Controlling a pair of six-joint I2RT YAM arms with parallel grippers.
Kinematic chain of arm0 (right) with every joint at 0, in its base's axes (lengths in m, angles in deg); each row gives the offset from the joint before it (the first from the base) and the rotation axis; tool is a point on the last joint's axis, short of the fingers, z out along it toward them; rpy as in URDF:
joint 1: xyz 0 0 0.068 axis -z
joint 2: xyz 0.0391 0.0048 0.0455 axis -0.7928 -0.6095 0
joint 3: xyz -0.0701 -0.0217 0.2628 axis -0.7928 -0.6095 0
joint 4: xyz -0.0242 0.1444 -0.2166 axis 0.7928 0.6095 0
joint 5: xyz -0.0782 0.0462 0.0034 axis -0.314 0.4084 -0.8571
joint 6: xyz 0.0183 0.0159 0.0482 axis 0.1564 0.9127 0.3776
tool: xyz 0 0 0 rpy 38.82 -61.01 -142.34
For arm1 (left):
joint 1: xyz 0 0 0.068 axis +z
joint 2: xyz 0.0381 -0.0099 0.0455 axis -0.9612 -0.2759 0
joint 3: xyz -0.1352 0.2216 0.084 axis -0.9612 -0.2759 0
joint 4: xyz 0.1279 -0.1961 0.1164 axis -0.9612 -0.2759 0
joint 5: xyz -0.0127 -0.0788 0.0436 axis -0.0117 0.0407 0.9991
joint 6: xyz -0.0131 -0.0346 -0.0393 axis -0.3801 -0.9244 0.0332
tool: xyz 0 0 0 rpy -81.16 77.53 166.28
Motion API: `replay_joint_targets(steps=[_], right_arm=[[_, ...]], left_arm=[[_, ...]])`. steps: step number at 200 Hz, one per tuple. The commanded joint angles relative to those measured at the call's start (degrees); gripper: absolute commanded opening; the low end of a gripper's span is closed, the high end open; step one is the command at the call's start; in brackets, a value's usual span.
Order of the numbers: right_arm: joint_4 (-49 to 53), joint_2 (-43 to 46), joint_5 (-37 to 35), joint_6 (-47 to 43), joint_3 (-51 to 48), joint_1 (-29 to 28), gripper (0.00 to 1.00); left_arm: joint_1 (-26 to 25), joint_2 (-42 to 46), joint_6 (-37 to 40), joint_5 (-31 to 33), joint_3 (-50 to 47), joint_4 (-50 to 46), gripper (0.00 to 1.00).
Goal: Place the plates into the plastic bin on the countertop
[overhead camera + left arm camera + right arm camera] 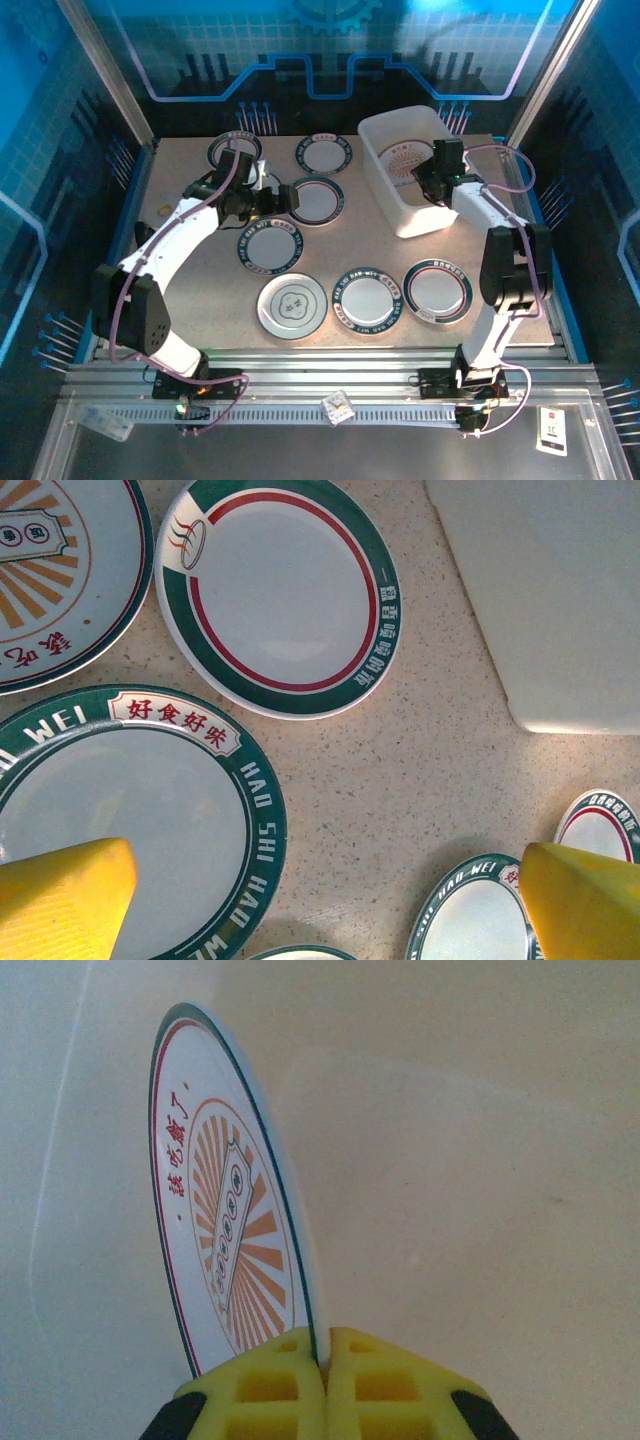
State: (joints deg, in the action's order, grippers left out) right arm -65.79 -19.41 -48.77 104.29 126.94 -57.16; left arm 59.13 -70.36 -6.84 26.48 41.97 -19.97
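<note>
The left arm (165, 240) rises from its base at the near edge and folds back at a dark elbow low on the left. From there a long white link stretches forward and inward. Its wrist bends to the right, and the left gripper (275, 197) points downward with its yellow fingers (60, 905) spread wide and nothing between them. The right arm (505, 265) stands nearly upright from its base, elbow high, with the forearm reaching forward and left. The right gripper (428, 183) tips downward, its yellow fingers (265, 1390) pressed together on the rim of a plate (225, 1230) held on edge.
</note>
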Motion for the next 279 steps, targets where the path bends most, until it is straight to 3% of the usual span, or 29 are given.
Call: replay_joint_targets(steps=[1, 50, 110, 196, 229, 256, 279], right_arm=[[-3.35, 1.36, 7.08, -1.52, -0.95, 0.23, 0.0], [0.55, 2.35, 5.4, -2.96, -0.99, 0.31, 0.0], [4.89, -6.2, 3.24, -1.63, 10.03, -0.83, 0.0], [2.1, -15.52, 4.28, 0.05, 13.61, -1.53, 0.01], [3.63, -16.64, 3.11, -1.77, 15.05, -1.71, 0.14], [4.37, -15.3, 2.39, -3.82, 15.61, -1.71, 0.44], [6.36, -13.73, 1.76, -4.82, 16.57, -1.65, 0.63]], left_arm=[[-0.13, -0.51, 0.05, -0.88, 1.53, -1.28, 0.99], [-0.18, -0.99, 0.03, -1.18, 1.35, -1.16, 0.99], [-0.19, -3.15, -0.09, -1.2, 2.56, -1.81, 0.99], [-0.2, -5.22, 1.9, 0.35, 3.71, -5.04, 0.99], [-0.18, -6.22, 1.8, 0.34, 4.61, -5.73, 0.99], [-0.26, -6.89, 1.58, 0.16, 5.82, -6.41, 0.99], [-0.27, -6.82, 1.67, -0.14, 6.34, -6.65, 0.99]])
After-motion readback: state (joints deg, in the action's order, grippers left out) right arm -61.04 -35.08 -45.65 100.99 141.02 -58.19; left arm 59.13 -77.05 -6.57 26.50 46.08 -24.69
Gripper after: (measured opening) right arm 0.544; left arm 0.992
